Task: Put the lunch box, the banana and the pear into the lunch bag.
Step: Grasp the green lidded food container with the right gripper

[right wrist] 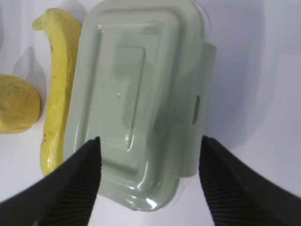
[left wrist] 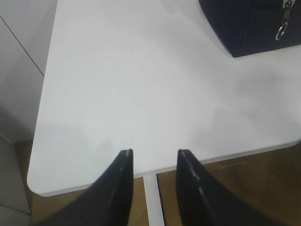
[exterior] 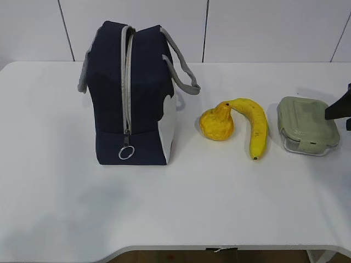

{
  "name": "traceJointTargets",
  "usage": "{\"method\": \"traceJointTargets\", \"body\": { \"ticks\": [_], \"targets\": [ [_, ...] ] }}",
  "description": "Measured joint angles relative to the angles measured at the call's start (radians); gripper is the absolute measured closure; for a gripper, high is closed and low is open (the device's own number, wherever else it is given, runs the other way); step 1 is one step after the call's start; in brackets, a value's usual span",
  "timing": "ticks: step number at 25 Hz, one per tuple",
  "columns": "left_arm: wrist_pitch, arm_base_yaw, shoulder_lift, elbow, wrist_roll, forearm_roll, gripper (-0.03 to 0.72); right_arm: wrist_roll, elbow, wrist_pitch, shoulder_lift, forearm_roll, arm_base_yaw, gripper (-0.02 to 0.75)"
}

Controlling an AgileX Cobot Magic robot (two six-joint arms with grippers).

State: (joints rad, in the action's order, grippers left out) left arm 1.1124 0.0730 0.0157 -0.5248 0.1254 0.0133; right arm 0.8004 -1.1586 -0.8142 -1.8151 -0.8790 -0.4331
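1. The bag [exterior: 131,96] stands upright on the left of the white surface [exterior: 181,208], its zipper facing near with the ring pull [exterior: 126,153] hanging low.
2. The pear [exterior: 216,124] lies right of the bag, its neck touching the banana [exterior: 255,123] beside it.
3. The box [exterior: 306,125] sits far right, lid on.
4. The right end effector [right wrist: 149,153] hovers above the box, jaws spread wide on either side of the lid, gripping nothing.
5. The left end effector [left wrist: 154,155] hangs over the near left edge, jaws partly open and empty.
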Motion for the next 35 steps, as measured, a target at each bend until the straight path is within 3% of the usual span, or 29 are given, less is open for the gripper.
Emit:
{"method": "traceJointTargets", "body": {
  "ticks": [25, 35],
  "targets": [
    [0.0, 0.002, 0.0, 0.0, 0.0, 0.008, 0.448, -0.025, -0.172, -0.128, -0.2, 0.028, -0.002, 0.19],
    [0.0, 0.002, 0.0, 0.0, 0.0, 0.01, 0.447, -0.026, -0.192, -0.157, -0.216, 0.016, -0.051, 0.19]
  ]
}}
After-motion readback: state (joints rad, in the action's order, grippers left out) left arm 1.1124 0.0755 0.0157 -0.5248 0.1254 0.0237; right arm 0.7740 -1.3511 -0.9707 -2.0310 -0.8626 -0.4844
